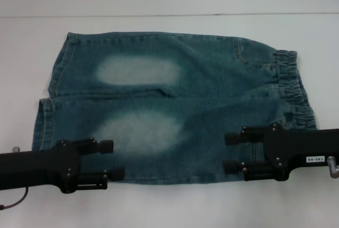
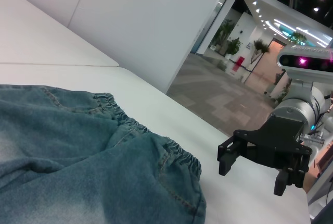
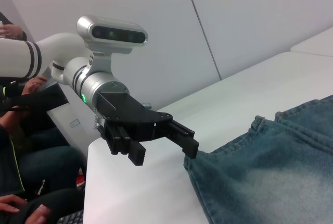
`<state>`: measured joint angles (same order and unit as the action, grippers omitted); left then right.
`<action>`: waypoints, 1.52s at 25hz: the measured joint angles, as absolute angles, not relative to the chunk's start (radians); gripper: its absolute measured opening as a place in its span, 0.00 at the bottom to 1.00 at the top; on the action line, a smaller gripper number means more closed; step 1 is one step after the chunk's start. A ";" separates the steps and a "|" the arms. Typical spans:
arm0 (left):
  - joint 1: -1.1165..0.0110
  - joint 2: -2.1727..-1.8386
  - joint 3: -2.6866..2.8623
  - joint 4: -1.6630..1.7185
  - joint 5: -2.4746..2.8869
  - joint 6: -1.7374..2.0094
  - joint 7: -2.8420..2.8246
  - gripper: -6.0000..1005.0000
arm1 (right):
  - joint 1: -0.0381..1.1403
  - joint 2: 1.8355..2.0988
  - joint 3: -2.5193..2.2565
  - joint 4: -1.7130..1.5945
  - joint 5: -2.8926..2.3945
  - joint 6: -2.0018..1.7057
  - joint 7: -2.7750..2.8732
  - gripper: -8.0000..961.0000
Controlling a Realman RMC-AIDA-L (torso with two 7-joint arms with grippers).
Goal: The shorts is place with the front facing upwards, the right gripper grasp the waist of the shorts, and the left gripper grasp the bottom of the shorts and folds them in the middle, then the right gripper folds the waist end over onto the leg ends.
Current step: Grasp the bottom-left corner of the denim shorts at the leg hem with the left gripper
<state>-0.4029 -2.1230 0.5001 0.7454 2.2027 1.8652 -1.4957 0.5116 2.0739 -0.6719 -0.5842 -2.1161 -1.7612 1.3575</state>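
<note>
**Both hands spread over flat shorts**

Denim shorts (image 1: 175, 111) spread flat on the white desk (image 1: 169, 207), elastic waistband (image 1: 291, 87) to the right, leg hems (image 1: 47, 106) to the left (front up). Left hand (image 1: 112, 159) spread over the near leg's hem end. Right hand (image 1: 226, 152) spread near the waistband, gripping nothing.

- A robot demonstration area inside a large public building; a plain white worktop (image 1: 159, 201) against white partition walls (image 2: 156, 21)
- Beyond: a tiled lobby floor (image 2: 223, 99), potted plants (image 2: 229, 36), ceiling spotlights (image 2: 265, 5)
- Seated onlookers (image 3: 21, 146) beside the worktop
</note>
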 joint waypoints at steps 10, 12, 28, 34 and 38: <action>-0.403 -2.122 0.500 0.745 2.203 1.865 -1.496 0.84 | 0.513 2.074 -0.672 -0.584 -2.117 -1.759 1.358 0.78; -0.403 -2.120 0.499 0.746 2.203 1.866 -1.504 0.84 | 0.513 2.074 -0.672 -0.584 -2.117 -1.755 1.357 0.78; -0.364 -2.062 0.351 0.951 2.413 1.875 -1.628 0.83 | 0.500 2.067 -0.652 -0.584 -2.107 -1.757 1.365 0.78; -0.345 -2.070 0.347 0.986 2.452 1.818 -1.629 0.83 | 0.500 2.066 -0.649 -0.584 -2.106 -1.760 1.366 0.78; -0.342 -2.074 0.346 0.986 2.481 1.769 -1.631 0.83 | 0.501 2.066 -0.649 -0.584 -2.106 -1.760 1.367 0.78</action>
<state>-0.3424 -2.0735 0.3462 0.9863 2.4811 1.7690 -1.6306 0.5010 2.0662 -0.6487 -0.5845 -2.1061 -1.7598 1.3670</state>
